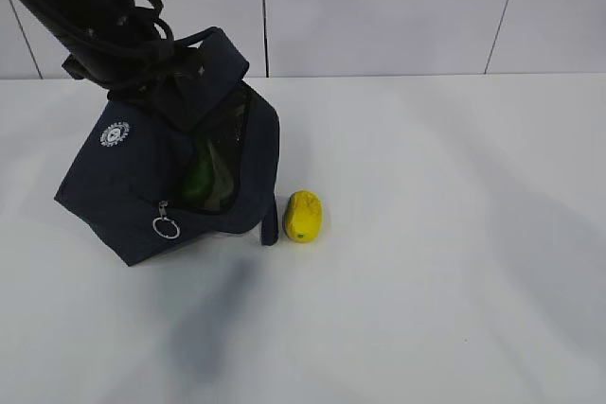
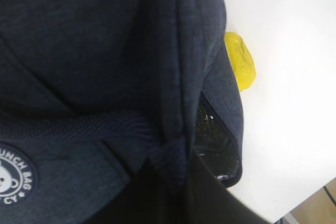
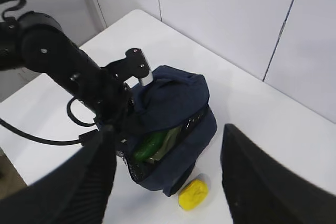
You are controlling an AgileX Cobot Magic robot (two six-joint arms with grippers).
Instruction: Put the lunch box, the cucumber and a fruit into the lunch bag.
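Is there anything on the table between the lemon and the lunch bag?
No. In the exterior view the lemon lies just right of the lunch bag, with only a narrow strip of bare white table between them.

Dark navy fabric lunch bag (image 1: 114, 186) with a round white logo (image 1: 114, 133) and silver ring pull (image 1: 166, 227); glossy green cucumber (image 3: 148, 146) inside; small yellow oval fruit (image 1: 304, 216) on a white table (image 1: 454, 262).

dark navy fabric of the lunch bag (image 2: 105, 51) is filling most of the left wrist view, a webbing strap (image 2: 79, 127) crossing it and part of a round white logo (image 2: 13, 179) showing low left. the yellow fruit (image 2: 241, 64) is peeking out beside the bag on the white table (image 2: 294, 103).
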